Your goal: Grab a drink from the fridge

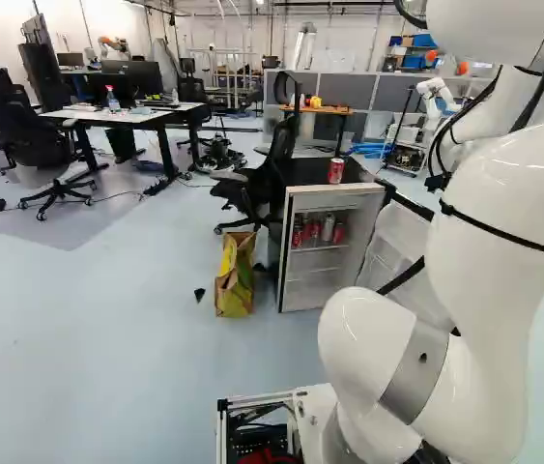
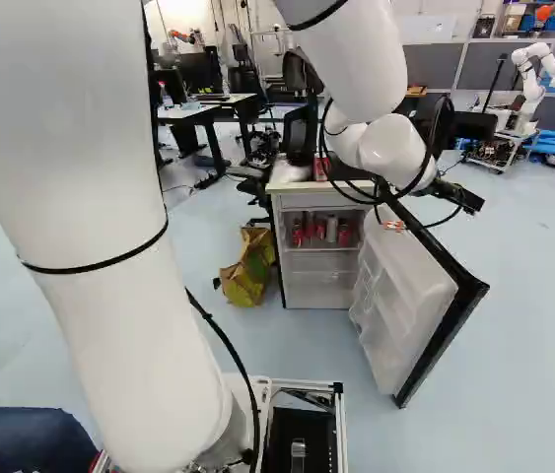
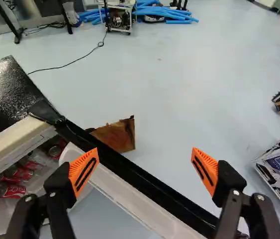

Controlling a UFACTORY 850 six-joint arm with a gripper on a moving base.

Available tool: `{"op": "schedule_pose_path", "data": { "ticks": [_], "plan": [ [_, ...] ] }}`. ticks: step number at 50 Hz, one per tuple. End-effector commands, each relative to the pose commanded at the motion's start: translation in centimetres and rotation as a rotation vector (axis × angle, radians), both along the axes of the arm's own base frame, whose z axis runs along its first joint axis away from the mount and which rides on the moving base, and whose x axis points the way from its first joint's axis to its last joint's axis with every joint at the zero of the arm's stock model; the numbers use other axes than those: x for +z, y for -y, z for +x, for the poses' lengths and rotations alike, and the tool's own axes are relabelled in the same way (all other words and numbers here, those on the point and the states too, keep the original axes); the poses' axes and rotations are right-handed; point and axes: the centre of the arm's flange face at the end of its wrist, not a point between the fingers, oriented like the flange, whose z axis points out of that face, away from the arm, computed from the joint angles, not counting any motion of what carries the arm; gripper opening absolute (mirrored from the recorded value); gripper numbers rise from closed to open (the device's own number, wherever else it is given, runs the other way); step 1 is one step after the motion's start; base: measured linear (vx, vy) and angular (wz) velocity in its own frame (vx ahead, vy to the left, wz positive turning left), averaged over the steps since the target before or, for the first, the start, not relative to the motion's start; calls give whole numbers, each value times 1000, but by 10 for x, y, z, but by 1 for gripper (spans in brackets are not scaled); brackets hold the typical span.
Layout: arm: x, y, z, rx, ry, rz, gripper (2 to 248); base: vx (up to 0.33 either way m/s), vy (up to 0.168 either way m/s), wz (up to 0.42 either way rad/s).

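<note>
Cans (image 3: 11, 190), smooth cylinders, glossy-topped fridge (image 3: 11, 92)

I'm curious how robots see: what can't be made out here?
Space behind the red and silver metal cans: left base view, cans block it.
Inside of the mostly yellow bag: left base view, its sides hide it.
Part of the open white door: left base view, white arm covers it.

Bright, even light, glare on black fridge top (image 3: 8, 92)

Base views sharing fridge (image 2: 318, 287), wrist view downward, closer
</note>
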Motion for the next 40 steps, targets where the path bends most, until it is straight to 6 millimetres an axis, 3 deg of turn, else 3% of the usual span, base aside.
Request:
{"op": "schedule_pose_path", "data": {
  "ticks": [40],
  "plan": [
    [24,51,19,-153,-28,243,247,0,0,0]
  ]
}}
